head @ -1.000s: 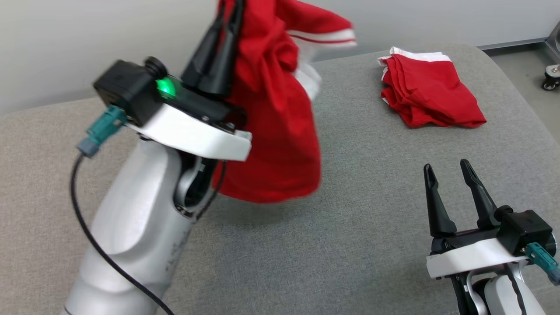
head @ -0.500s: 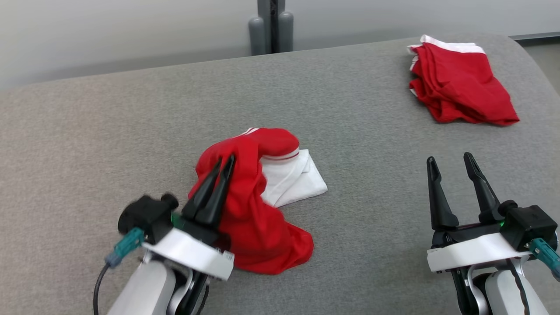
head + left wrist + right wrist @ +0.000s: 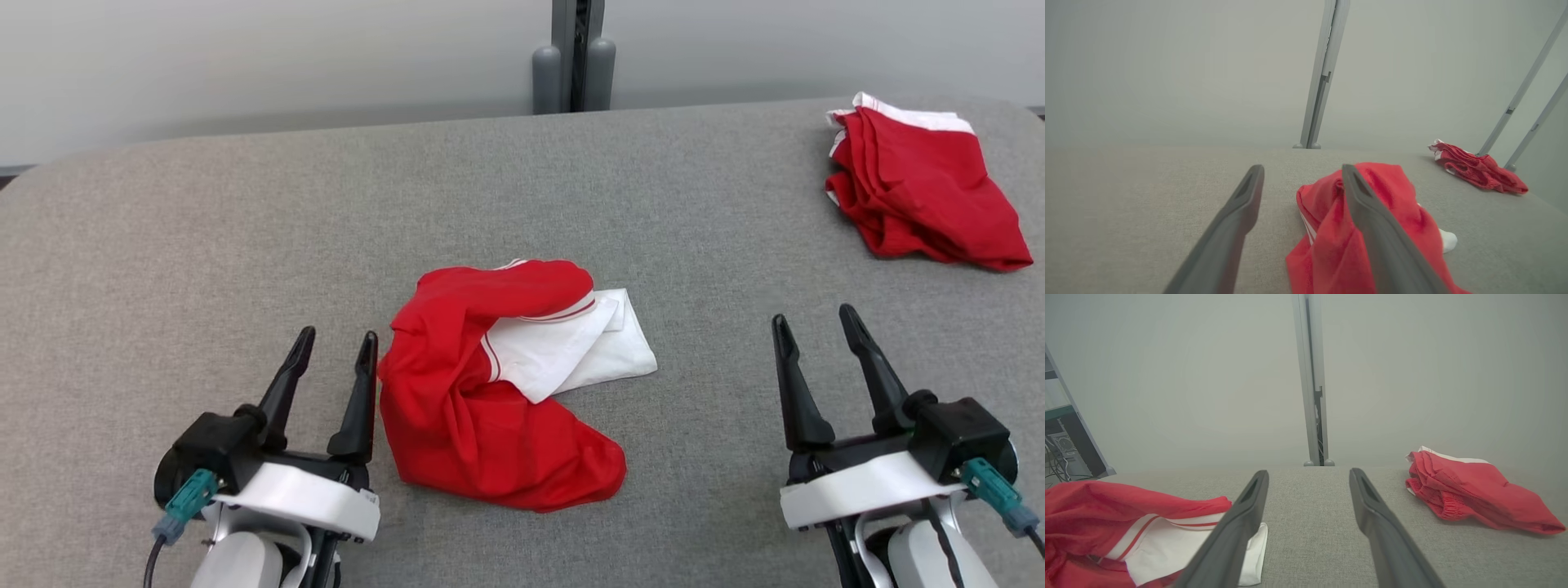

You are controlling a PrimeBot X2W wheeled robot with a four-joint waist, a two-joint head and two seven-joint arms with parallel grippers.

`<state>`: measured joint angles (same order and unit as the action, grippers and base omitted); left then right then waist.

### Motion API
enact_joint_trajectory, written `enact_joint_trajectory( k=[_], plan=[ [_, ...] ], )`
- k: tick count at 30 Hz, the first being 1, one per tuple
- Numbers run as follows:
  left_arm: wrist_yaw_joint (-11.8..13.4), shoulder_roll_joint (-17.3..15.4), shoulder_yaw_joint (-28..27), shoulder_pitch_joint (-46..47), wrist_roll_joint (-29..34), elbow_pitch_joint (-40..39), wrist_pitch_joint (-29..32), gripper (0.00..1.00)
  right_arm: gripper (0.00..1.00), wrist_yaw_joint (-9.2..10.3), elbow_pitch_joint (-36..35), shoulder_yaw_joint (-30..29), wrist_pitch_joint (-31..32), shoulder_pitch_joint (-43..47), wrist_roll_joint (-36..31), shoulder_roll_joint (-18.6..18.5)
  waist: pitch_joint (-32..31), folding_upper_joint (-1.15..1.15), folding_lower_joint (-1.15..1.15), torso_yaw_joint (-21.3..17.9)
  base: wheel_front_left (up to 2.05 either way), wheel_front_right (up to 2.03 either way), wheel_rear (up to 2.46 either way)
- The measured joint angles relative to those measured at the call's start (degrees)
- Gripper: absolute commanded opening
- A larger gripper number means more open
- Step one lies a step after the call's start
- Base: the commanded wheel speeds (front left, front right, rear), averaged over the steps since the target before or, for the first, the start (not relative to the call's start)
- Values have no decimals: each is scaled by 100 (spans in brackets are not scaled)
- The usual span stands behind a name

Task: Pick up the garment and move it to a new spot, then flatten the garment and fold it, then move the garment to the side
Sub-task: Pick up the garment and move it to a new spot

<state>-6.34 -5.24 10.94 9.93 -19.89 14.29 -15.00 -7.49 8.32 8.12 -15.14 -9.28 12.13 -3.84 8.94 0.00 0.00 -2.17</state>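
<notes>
The garment (image 3: 482,392) is red with white panels and lies crumpled in the middle of the grey padded table (image 3: 245,245); it also shows in the left wrist view (image 3: 1339,237) and the right wrist view (image 3: 1126,522). My left gripper (image 3: 336,347) stands open just left of the garment, its right finger close beside the red cloth, holding nothing. My right gripper (image 3: 810,322) is open well to the right of it, over bare table.
A second red and white garment (image 3: 922,196) lies bunched at the far right corner, also seen in the right wrist view (image 3: 1474,494). A grey post (image 3: 575,57) rises behind the table's far edge. Shelving with cables (image 3: 1061,445) stands off to the left.
My left gripper lowered the garment from the air onto the table, then opened and drew back to its left. The head camera shifted. The right gripper stayed open.
</notes>
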Motion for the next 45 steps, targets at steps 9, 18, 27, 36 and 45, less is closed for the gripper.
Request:
enact_joint_trajectory(
  k=[9,18,27,36,45],
  plan=[
    [222,210,-855,-642,457,-391,1,100,100,0,45,-10,0,456,-79,0,-468,0,0,53,0,0,0],
    [296,240,-1077,-1210,576,-558,1,100,100,0,66,-114,0,1055,-154,4,-886,0,0,145,0,0,0],
    [483,241,-1045,-1541,600,-599,1,100,100,0,24,-248,0,1272,-108,34,-1022,0,0,232,0,0,0],
    [380,242,-977,-1549,949,-590,1,100,100,0,57,-253,1,1303,-110,54,-1055,0,0,238,0,0,0],
    [438,242,-969,-1534,999,-570,1,100,100,0,119,-197,0,1274,-129,52,-1040,0,0,193,0,0,0]
  ],
)
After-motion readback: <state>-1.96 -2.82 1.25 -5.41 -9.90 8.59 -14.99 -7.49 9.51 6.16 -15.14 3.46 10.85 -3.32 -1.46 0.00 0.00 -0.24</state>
